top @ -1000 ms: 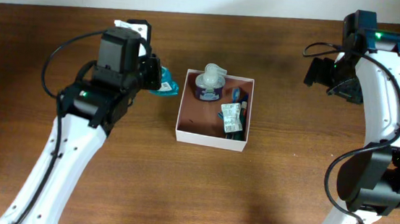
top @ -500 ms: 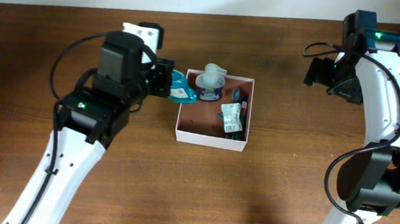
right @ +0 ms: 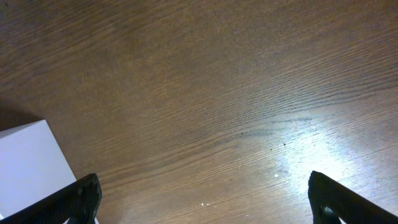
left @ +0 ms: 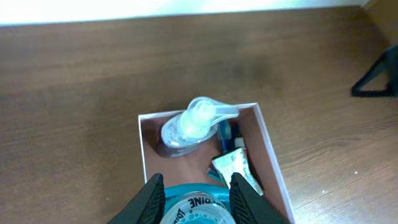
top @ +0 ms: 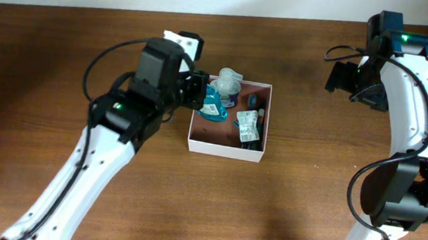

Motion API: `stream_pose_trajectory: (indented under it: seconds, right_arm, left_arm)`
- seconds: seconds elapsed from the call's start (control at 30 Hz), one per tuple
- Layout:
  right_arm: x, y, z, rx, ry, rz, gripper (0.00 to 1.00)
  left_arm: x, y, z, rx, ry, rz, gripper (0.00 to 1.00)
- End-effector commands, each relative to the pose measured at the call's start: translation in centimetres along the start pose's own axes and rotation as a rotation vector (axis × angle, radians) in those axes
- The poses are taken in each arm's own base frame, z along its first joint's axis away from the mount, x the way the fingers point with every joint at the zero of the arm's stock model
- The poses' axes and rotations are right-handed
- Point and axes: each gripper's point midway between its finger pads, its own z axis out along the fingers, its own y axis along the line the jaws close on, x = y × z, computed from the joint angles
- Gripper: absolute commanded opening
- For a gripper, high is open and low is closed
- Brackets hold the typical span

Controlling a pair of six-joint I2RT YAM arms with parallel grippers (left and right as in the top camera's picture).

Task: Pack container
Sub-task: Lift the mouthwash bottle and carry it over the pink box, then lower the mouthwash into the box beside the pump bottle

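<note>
One teal bottle (left: 196, 208) is sitting clamped in your left pincer (left: 198, 185) above the container (top: 225, 149) at mid-desk (top: 284, 212), ready for dropping in, while your right pincer (right: 205, 199) is idling wide open, well apart.

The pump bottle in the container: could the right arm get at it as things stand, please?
Probably yes, from above. The right gripper is open over the table and nothing covers the pump bottle, though the left gripper holds a teal bottle close beside it.

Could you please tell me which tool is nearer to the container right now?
Left. The left tool holds a teal bottle over the container; the right tool hangs open, well off to its right.
</note>
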Motion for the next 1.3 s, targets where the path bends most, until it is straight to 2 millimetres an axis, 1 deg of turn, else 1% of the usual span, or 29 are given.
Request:
stream_pose_trajectory:
  seconds: [0.0,0.23,0.3,0.37,0.67,0.73,1.03,1.13,1.17,1.27]
  right_arm:
    - [-0.3,-0.1,-0.8,0.001,-0.027,0.003,0.98]
    - [-0.3,-0.1,-0.8,0.001,-0.027,0.003,0.98]
    - [-0.3,-0.1,-0.8,0.001,-0.027,0.003,0.98]
    - [-0.3,-0.1,-0.8,0.001,-0.026,0.003,0.98]
    - [-0.3,-0.1,-0.8,0.001,-0.027,0.003,0.98]
    - [-0.3,-0.1,-0.8,0.001,-0.026,0.003,0.98]
    - [-0.3,-0.1,-0.8,0.001,-0.027,0.003,0.98]
    - [-0.3,-0.1,-0.8,0.001,-0.027,0.003,0.98]
    - [-0.3,-0.1,-0.8,0.001,-0.026,0.003,0.98]
    - [-0.3,-0.1,-0.8,0.001,-0.026,0.003,0.98]
  left_arm:
    - [-0.1,-0.2,0.9,0.01,0.004,-0.02,0.2]
    - [1.5,0.4,3.4,-0.007,0.068,-0.025,0.19]
    - [1.7,0.5,4.0,-0.01,0.077,-0.026,0.17]
    - [2.0,0.6,4.8,-0.012,0.085,-0.026,0.16]
    - [3.8,1.2,7.5,-0.028,0.144,-0.03,0.16]
    - [4.2,1.1,8.2,-0.026,0.155,-0.023,0.16]
    - [5.3,-0.7,9.4,0.001,0.178,0.009,0.17]
    - [5.8,-1.2,9.7,0.01,0.19,0.054,0.17]
    - [5.9,-1.1,9.9,-0.012,0.189,0.089,0.17]
    - [5.7,-0.3,9.9,-0.091,0.169,0.113,0.17]
